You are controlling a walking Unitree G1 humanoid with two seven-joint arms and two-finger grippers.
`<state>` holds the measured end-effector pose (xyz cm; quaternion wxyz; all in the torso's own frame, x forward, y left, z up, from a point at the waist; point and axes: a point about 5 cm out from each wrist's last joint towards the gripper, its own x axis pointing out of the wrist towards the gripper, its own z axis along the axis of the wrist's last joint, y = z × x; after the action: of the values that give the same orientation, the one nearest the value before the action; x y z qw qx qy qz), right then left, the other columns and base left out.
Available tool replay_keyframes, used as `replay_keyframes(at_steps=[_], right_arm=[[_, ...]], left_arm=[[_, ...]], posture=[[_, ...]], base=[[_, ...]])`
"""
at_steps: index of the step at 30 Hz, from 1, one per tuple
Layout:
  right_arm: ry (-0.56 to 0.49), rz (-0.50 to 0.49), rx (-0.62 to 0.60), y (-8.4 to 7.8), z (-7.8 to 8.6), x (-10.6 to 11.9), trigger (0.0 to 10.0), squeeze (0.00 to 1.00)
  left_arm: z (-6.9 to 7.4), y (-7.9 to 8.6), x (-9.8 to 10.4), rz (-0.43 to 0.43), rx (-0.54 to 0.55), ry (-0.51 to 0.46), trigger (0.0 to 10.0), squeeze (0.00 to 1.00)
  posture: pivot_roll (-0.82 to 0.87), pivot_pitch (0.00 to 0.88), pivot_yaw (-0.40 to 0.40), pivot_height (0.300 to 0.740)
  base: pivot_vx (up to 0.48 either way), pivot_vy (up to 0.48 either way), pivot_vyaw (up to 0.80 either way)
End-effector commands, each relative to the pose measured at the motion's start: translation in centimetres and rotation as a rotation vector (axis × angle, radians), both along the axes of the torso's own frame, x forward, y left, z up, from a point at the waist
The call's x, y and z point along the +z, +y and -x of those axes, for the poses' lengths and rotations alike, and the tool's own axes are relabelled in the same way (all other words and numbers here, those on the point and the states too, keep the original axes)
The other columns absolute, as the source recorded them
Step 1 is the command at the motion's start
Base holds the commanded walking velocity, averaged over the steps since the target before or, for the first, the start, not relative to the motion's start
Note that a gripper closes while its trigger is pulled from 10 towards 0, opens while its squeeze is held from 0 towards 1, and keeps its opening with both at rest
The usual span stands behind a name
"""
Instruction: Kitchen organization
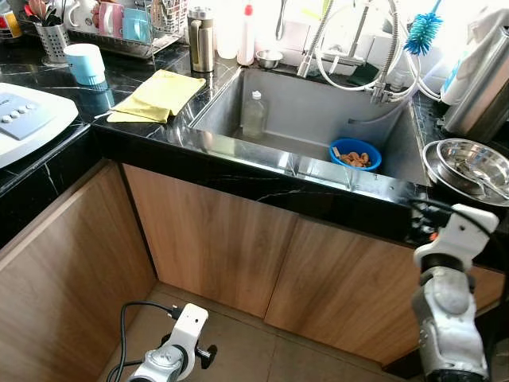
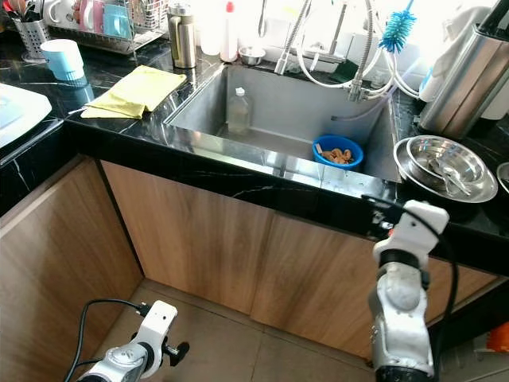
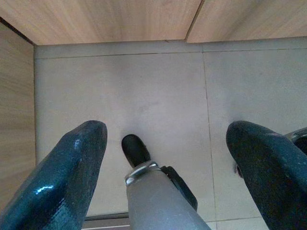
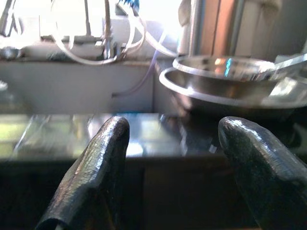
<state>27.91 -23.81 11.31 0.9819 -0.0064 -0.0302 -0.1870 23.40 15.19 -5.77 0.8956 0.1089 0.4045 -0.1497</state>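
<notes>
My right gripper (image 4: 172, 158) is open and empty, held level with the black counter's front edge (image 1: 318, 195). Just past that edge sit the stacked steel bowls (image 4: 230, 81), a utensil lying in them, also seen on the right counter (image 1: 469, 167). The right arm (image 1: 445, 286) rises in front of the cabinet at the right. The steel sink (image 1: 302, 119) holds a blue bowl (image 1: 355, 153) of brown food and an upright clear bottle (image 1: 253, 115). My left arm (image 1: 171, 350) hangs low, and its gripper (image 3: 165, 136) is open over the floor tiles.
A yellow cloth (image 1: 159, 95), an upturned blue cup (image 1: 84, 64), a steel flask (image 1: 200, 40) and a dish rack (image 1: 119, 28) stand on the left counter. A white appliance (image 1: 28, 119) is at the far left. Wooden cabinet doors (image 1: 238, 247) close off the front.
</notes>
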Motion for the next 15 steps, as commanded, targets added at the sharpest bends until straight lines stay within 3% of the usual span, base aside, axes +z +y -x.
replay_keyframes(at_steps=[1, 4, 6, 9, 12, 14, 15], right_arm=[[-0.028, 0.015, 0.005, 0.2, 0.5, 0.3, 10.0, 0.00], [0.058, 0.034, -0.012, 0.2, 1.1, -1.3, 10.0, 0.00], [0.099, -0.003, -0.035, 0.1, 1.6, -2.6, 10.0, 0.00], [0.220, -0.035, -0.018, 0.5, 2.8, -6.0, 10.0, 0.00], [0.289, -0.053, 0.006, 1.1, 3.5, -8.0, 10.0, 0.00], [0.383, -0.122, -0.002, 1.6, 4.7, -10.8, 10.0, 0.00], [0.387, -0.127, -0.003, 1.6, 4.8, -10.9, 10.0, 0.00]], left_arm=[[0.4, -0.1, -0.3, -0.005, -0.002, 0.017, 10.0, 0.00], [0.4, -0.1, -0.3, -0.010, -0.001, 0.015, 10.0, 0.00], [0.4, -0.1, -0.3, -0.012, 0.000, 0.015, 10.0, 0.00], [0.4, 0.0, -0.3, -0.016, 0.009, 0.012, 10.0, 0.00], [0.3, 0.2, -0.3, -0.021, 0.012, 0.011, 10.0, 0.00], [0.3, 0.3, -0.2, -0.026, 0.019, 0.008, 10.0, 0.00], [0.3, 0.3, -0.2, -0.026, 0.019, 0.008, 10.0, 0.00]], posture=[[0.14, 0.061, -0.104, 0.740], [0.13, 0.062, -0.104, 0.740], [0.14, 0.062, -0.105, 0.740], [0.14, 0.063, -0.106, 0.740], [0.14, 0.065, -0.107, 0.740], [0.14, 0.066, -0.106, 0.740], [0.14, 0.066, -0.106, 0.740]], base=[[0.000, 0.000, 0.00], [0.000, 0.000, 0.00], [0.000, 0.000, 0.00], [0.000, 0.000, 0.00], [0.000, 0.000, 0.00], [0.000, 0.000, 0.00], [0.000, 0.000, 0.00]])
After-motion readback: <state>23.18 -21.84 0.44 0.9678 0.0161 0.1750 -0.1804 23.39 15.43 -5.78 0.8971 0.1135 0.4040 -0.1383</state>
